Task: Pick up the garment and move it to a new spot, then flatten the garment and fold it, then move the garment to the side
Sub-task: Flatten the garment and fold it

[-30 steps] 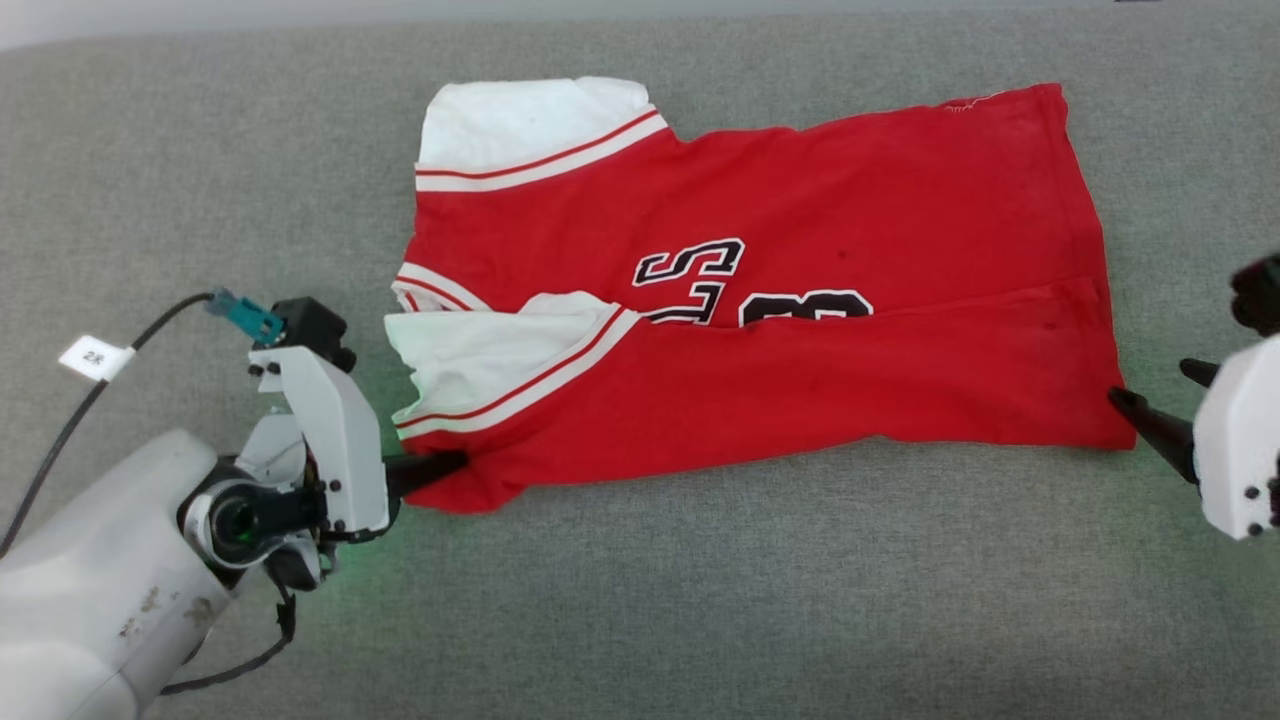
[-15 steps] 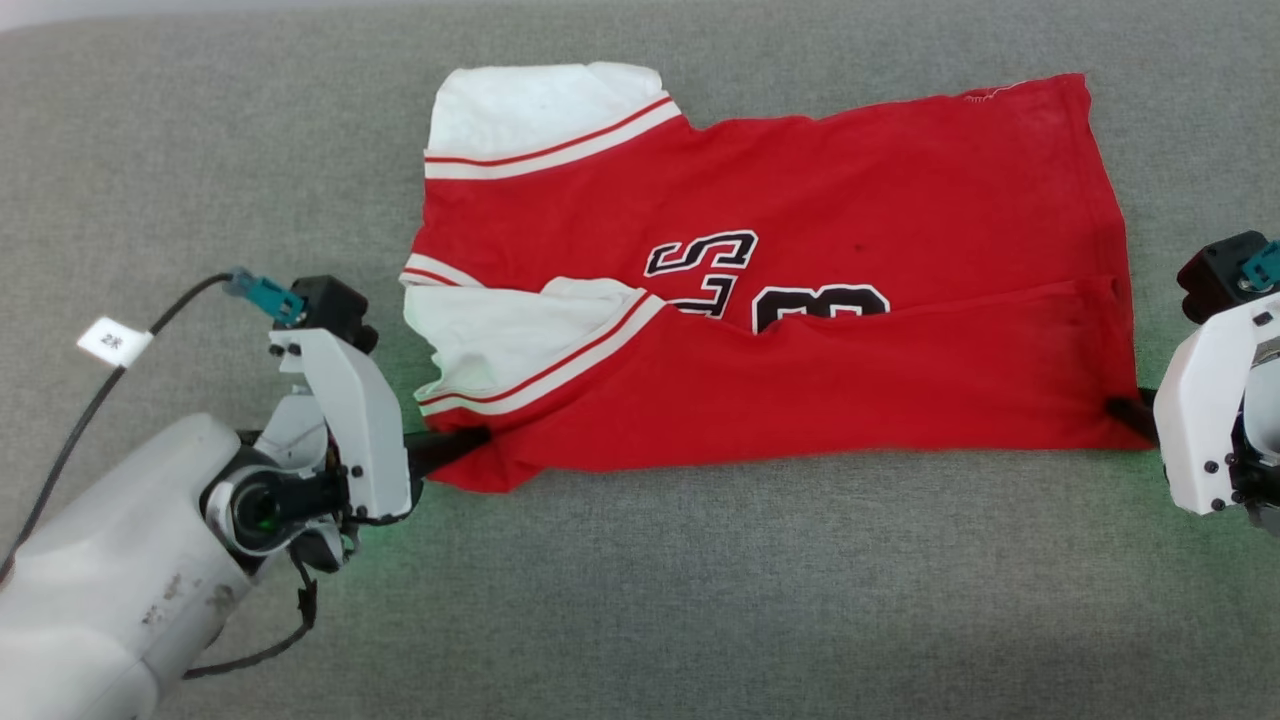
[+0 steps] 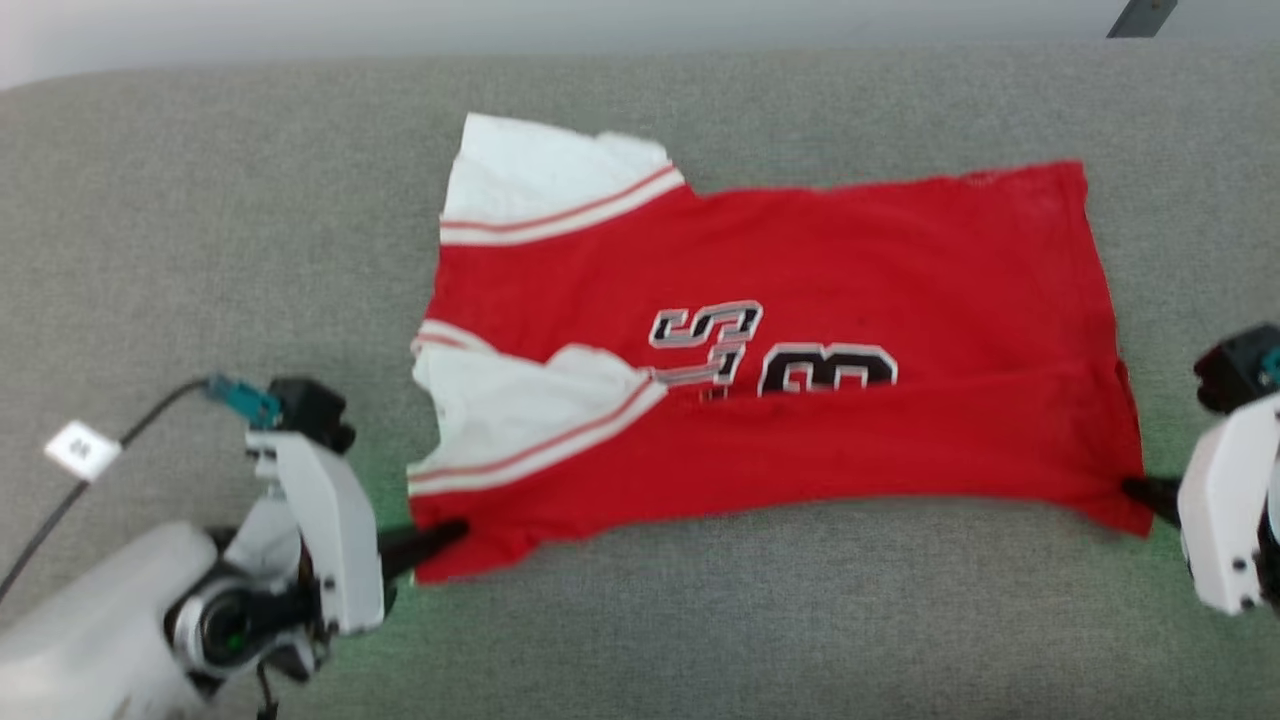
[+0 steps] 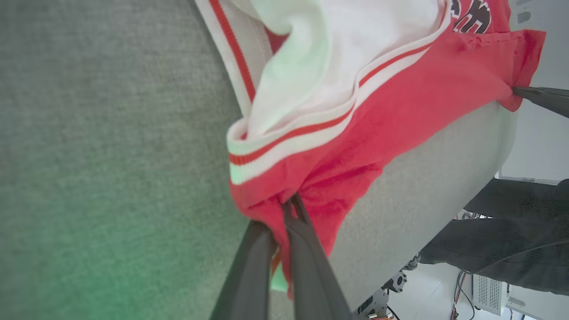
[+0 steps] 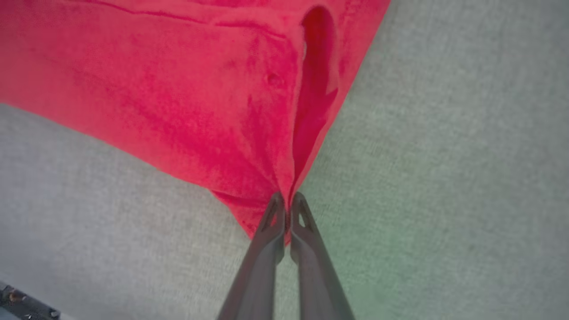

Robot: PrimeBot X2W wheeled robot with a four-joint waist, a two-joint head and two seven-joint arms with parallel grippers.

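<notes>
**Two tools hold one red shirt by its near corners**

On the left, the left tool is pinched shut on the near left corner of the garment, just below a white sleeve. Its fingers point right, into the cloth. A black cable with a small white tag runs off behind it.

In the middle, the garment lies spread on the grey cloth tabletop. Its long way goes left to right, from one tool across to the other. The sleeve end is on the left and the hem is on the right. The near strip is folded over the middle and hides the bottom of the dark letters.

On the right, the right tool is pinched shut on the near right corner, at the hem. Its fingers point left.

So the shirt sits between the two tools, and each arm is nearest its own corner. I think the next move needs both tools to go together, or the cloth may twist or slip out.

Count: one garment, two white sleeves, two tools, one tag.
</notes>
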